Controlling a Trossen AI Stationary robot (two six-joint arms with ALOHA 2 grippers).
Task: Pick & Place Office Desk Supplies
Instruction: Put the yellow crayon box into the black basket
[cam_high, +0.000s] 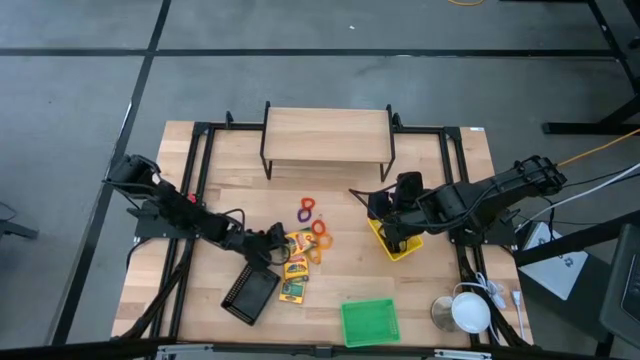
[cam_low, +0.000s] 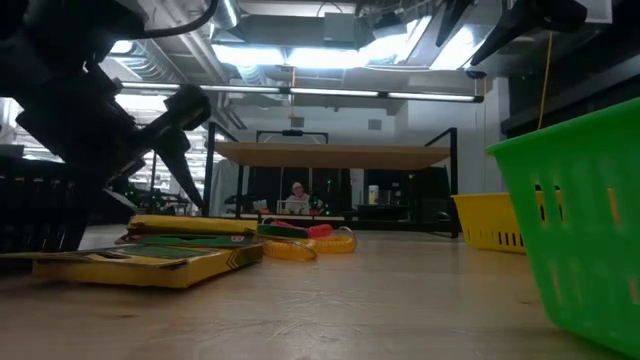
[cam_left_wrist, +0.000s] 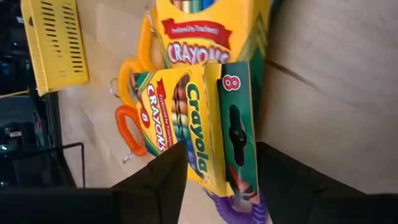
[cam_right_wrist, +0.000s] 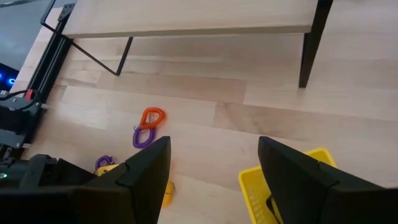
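Bright overhead ceiling lights; the near green bin (cam_low: 585, 220) is blurred.

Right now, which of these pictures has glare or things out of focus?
Low view: ceiling lights glare behind, and the green bin up close looks soft. Left wrist view: the crayon box reads sharp, while the dark fingers blur. High view: even light, no glare.

A grey floor (cam_high: 300, 80) crossed by dark lines surrounds the wooden table (cam_high: 440, 200), with ceiling lights (cam_low: 330, 55) overhead.
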